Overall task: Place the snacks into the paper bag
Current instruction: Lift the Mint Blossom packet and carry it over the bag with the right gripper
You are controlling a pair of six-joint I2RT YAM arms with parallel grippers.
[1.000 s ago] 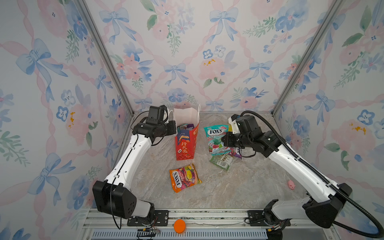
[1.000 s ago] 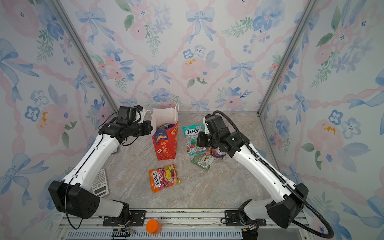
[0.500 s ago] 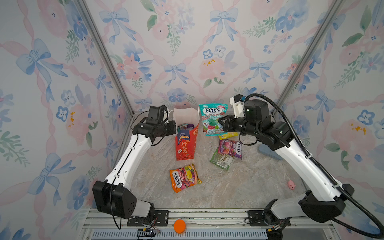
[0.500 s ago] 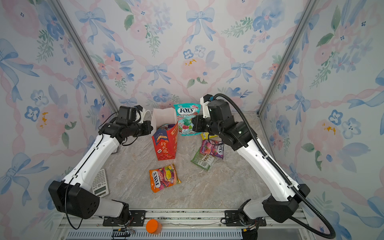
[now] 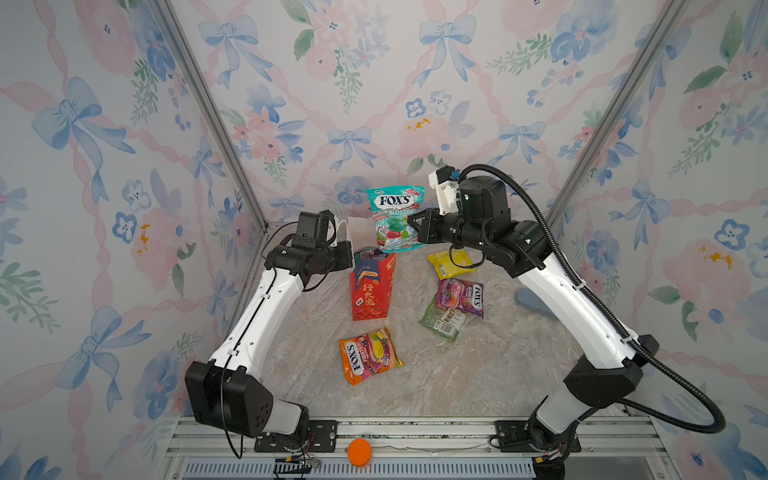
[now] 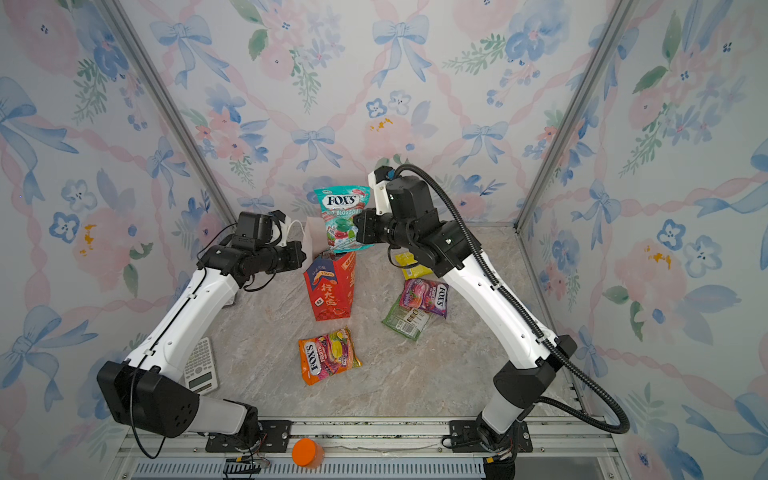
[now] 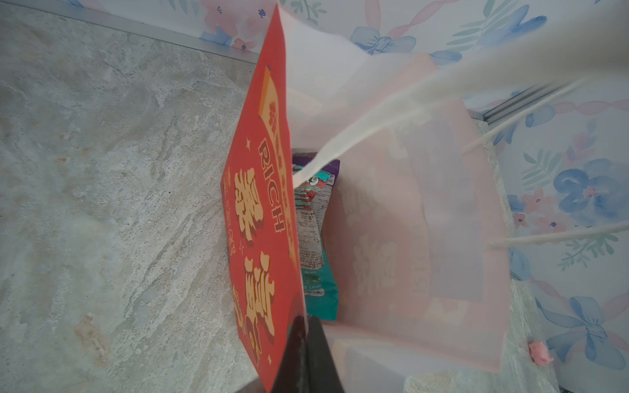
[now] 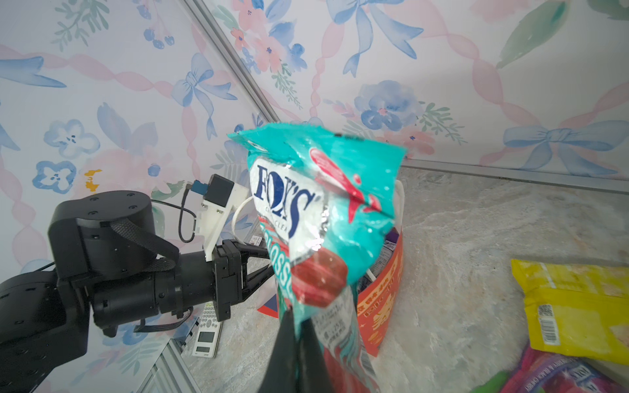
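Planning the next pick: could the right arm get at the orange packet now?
Probably not yet: the right hand is shut on the teal packet above the paper bag. Nothing covers the orange packet.

Bag (image 5: 371,291) centre, pkts (image 7: 311,217) in it; raised pkt (image 5: 395,220) just above its mouth; lone pkt (image 5: 369,355) near of bag; pkt cluster (image 5: 459,293) right; calculator (image 6: 201,365) near-left.

In both top views the left arm (image 5: 266,307) climbs from lower left, its forearm level and reaching to centre. The left hand (image 5: 350,250) is pinched on the bag (image 5: 370,291) rim. The right arm (image 5: 569,303) climbs higher from lower right, and the right hand (image 5: 412,232) is clamped sideways on a packet (image 5: 395,208).
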